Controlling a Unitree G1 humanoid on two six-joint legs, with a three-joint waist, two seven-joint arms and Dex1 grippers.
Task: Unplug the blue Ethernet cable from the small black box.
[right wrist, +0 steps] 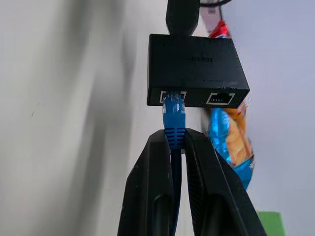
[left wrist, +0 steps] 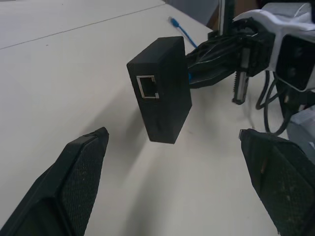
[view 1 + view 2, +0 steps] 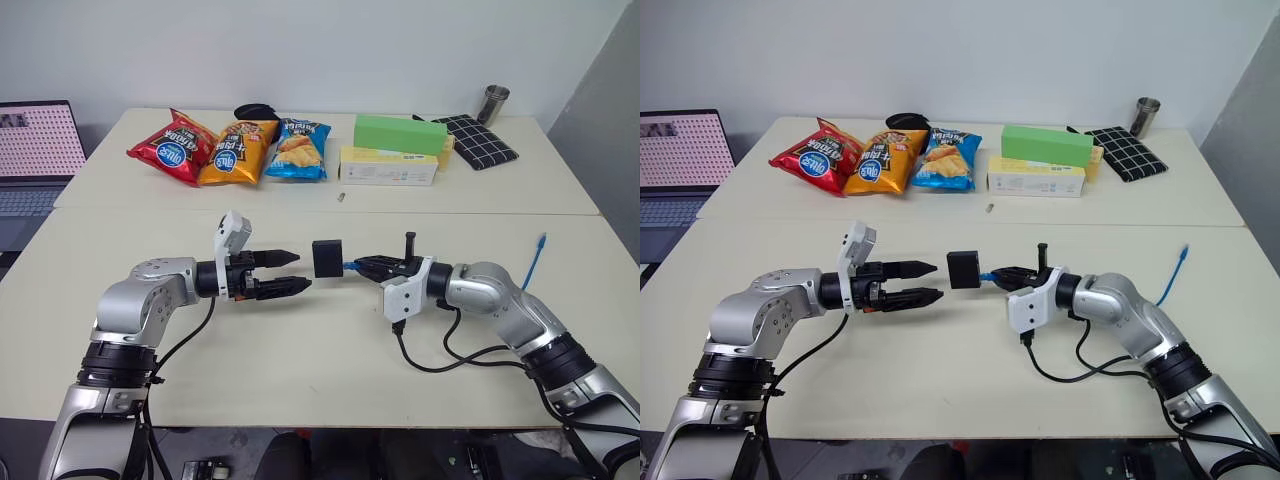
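The small matte black box (image 3: pixel 328 257) hangs above the cream table (image 3: pixel 300 370), between the wide-spread left gripper (image 3: pixel 283 273) and the right gripper (image 3: pixel 366 266), which is clamped on the bright blue Ethernet cable (image 1: pixel 173 129) just beside its plug. Bare tabletop lies beneath and in front of both. The chip bags (image 3: pixel 232 150) and the green and yellow cartons (image 3: pixel 395 150) stand well apart at the far side.
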